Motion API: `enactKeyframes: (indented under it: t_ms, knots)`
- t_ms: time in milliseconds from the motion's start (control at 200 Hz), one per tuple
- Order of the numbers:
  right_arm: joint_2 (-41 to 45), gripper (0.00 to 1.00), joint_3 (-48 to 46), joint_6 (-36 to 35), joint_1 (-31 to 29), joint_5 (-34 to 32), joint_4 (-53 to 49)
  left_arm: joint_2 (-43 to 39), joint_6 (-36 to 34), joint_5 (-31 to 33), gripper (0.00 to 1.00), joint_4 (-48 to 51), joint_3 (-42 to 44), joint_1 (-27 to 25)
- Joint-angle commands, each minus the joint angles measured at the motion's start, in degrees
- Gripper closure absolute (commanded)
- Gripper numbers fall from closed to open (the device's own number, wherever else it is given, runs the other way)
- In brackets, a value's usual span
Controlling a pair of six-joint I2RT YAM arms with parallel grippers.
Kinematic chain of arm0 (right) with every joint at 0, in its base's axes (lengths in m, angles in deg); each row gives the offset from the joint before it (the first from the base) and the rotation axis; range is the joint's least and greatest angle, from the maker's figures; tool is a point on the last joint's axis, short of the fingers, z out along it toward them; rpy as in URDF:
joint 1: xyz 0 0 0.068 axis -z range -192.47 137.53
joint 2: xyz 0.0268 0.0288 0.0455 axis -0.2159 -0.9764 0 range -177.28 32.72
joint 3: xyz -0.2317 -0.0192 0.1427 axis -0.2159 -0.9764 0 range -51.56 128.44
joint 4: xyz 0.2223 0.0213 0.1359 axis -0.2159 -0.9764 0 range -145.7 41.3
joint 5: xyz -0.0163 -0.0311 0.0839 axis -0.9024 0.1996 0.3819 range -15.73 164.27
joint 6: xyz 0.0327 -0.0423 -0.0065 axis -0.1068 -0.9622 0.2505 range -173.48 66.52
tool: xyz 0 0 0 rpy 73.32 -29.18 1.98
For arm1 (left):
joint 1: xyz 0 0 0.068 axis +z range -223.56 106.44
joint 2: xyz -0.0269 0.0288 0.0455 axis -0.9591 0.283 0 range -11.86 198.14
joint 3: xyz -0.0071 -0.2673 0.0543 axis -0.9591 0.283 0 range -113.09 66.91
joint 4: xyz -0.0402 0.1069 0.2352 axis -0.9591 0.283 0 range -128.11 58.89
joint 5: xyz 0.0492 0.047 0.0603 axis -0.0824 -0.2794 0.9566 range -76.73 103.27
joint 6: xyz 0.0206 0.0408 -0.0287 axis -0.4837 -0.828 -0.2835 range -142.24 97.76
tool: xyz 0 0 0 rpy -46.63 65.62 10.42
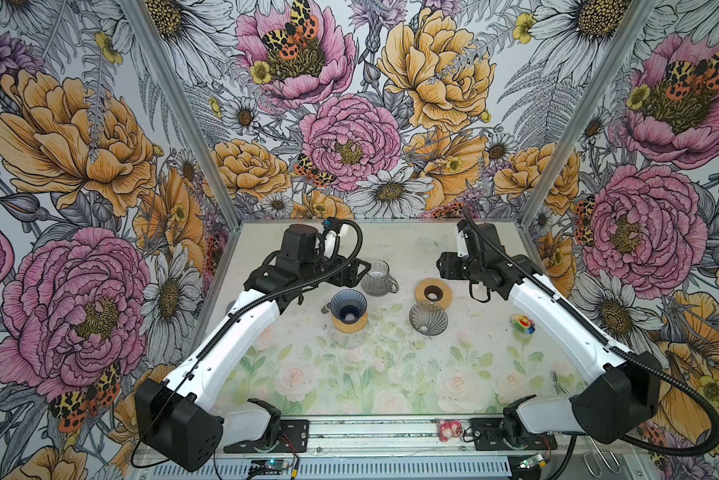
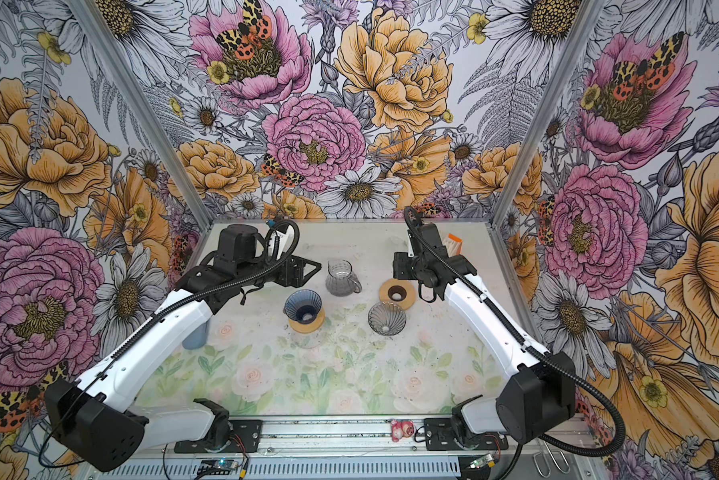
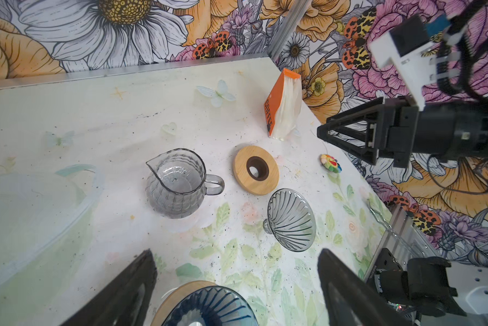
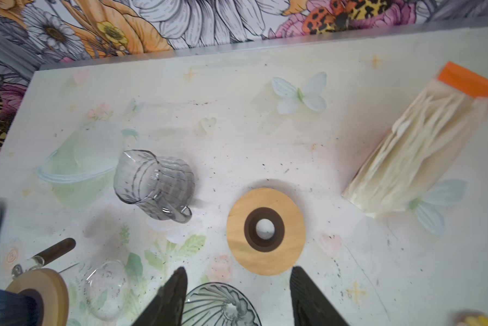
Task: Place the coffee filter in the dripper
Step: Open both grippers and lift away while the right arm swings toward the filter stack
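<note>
The coffee filter pack, white papers under an orange top, stands at the back right of the table, also in a top view. A blue dripper sits on a wooden ring; a clear grey dripper stands upright to its right. My left gripper is open and empty, hovering just behind the blue dripper. My right gripper is open and empty above the clear dripper, left of the filter pack and apart from it.
A glass pitcher stands between the grippers, and a loose wooden ring lies under the right gripper. A flower toy sits at the right. A dark-handled scoop lies left of the blue dripper. Walls close the back and sides.
</note>
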Motion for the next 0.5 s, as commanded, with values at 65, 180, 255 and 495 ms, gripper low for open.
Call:
enactKeyframes:
  t_ms: [65, 180, 255, 495]
  knots:
    - [-0.87, 0.42, -1.30, 0.08, 6.19, 0.53, -2.84, -0.99, 1.70, -1.87, 0.09, -7.23, 2.48, -2.08]
    - [-3.95, 0.45, -1.30, -1.35, 9.44, 0.42, -3.04, -0.62, 3.54, -1.68, 0.09, -9.35, 4.43, -3.59]
    - [-6.40, 0.47, -0.84, -2.40, 10.82, -0.41, -3.02, -0.33, 4.96, -1.90, 0.09, -12.16, 5.94, -4.60]
    - [-14.14, 0.53, 2.51, -3.79, 13.11, -4.52, -2.86, 1.47, 7.30, -1.85, 0.10, -15.43, 7.47, -6.62]
